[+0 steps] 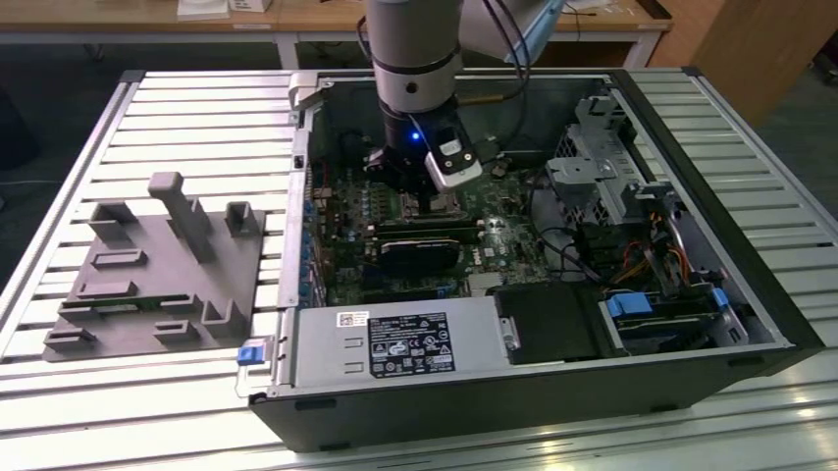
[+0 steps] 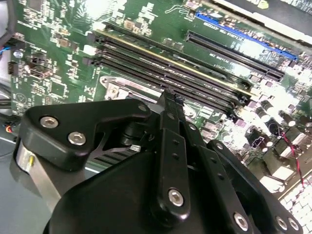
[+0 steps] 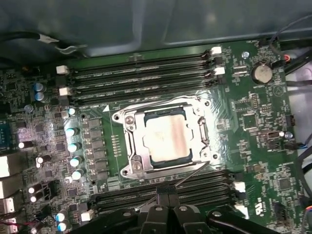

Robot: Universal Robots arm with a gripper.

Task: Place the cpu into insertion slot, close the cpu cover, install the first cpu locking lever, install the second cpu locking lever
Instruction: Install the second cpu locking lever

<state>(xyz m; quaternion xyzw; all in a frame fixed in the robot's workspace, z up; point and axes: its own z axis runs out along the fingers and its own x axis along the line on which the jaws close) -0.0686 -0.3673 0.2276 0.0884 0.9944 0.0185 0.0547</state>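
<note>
At the centre of the motherboard (image 3: 253,126), in the first wrist view, the cpu (image 3: 167,136) lies seated in the insertion slot (image 3: 146,119), its pale metal face level and showing through the window of the cpu cover (image 3: 138,148), which appears folded down flat around it. Thin wire locking levers run along the frame; one (image 3: 190,174) angles away from the socket toward the nearer memory slots (image 3: 195,187), so it looks not yet latched, though this is a judgement. More memory slots (image 3: 141,78) lie on the far side of the socket.

The claw (image 3: 165,192) hangs just beside the socket, over the near memory slots; its two fingertips stand pressed together with nothing between them. In the exterior view the arm (image 1: 416,59) reaches down into the open computer case (image 1: 733,245), which rests on the slatted tabletop (image 1: 196,118) next to a grey fixture (image 1: 157,275).

Risks: a closed tip sliding off the thin lever could strike the memory slots or nearby capacitors (image 3: 73,146). An unlatched lever would leave the cover unclamped and free to lift.
</note>
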